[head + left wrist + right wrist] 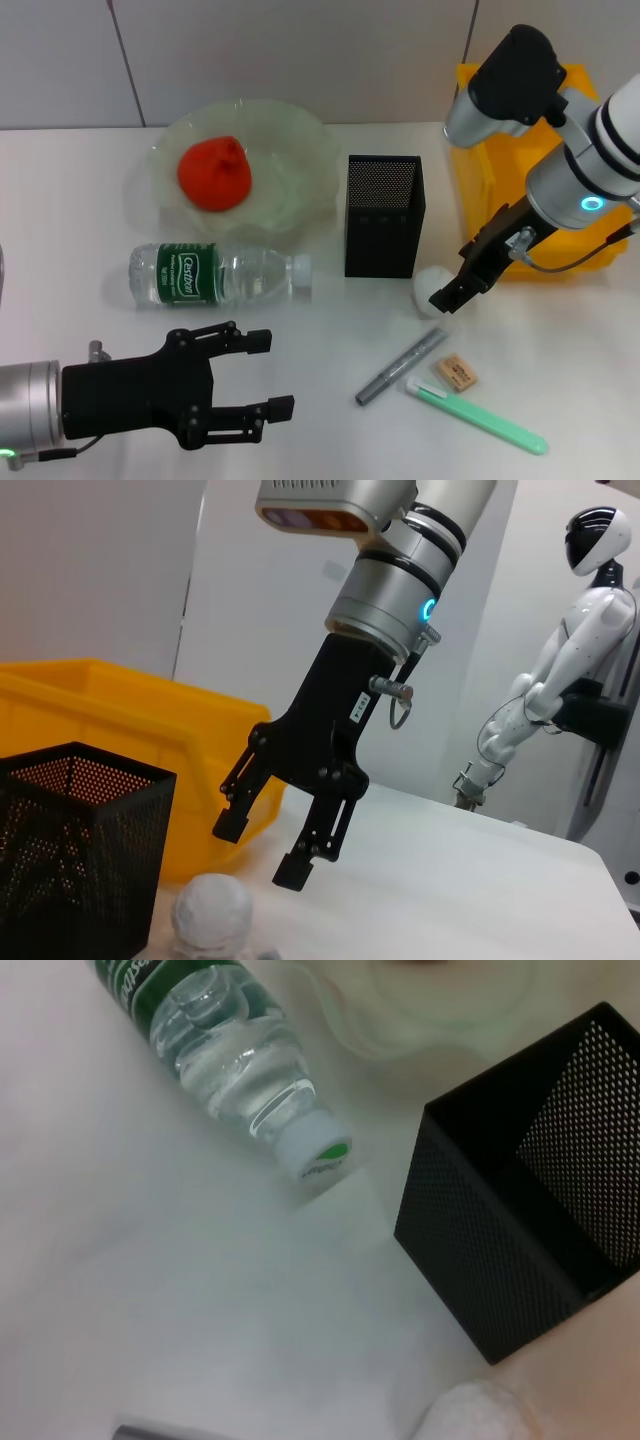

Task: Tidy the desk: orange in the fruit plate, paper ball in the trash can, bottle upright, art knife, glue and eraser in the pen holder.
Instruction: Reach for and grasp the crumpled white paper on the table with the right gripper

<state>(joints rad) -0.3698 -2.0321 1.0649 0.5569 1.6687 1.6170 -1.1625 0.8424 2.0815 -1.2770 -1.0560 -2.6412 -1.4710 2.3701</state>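
So the orange [214, 172] is already sitting in the fruit plate [300, 150] in the upper left of the head view, and the bottle [215, 274] is lying on its side on the white counter [90, 200] just below the plate, cap pointing toward the pen holder [384, 215], which stands upright in the middle of the frame. The paper ball [432, 288] is on the counter right by the pen holder's lower right corner, and the right gripper [466, 281] hangs right over it with its jaws spread apart, nothing in them; the left wrist view shows that open gripper just above the ball [211, 912], not touching it. The trash can [500, 180] is in the upper right, mostly behind the right arm. Lower right of the head view: the art knife [402, 367], the eraser [457, 372] just beside it, and the glue [476, 415] lying below both. The left gripper [270, 375] sits at the bottom left, jaws apart and holding nothing.
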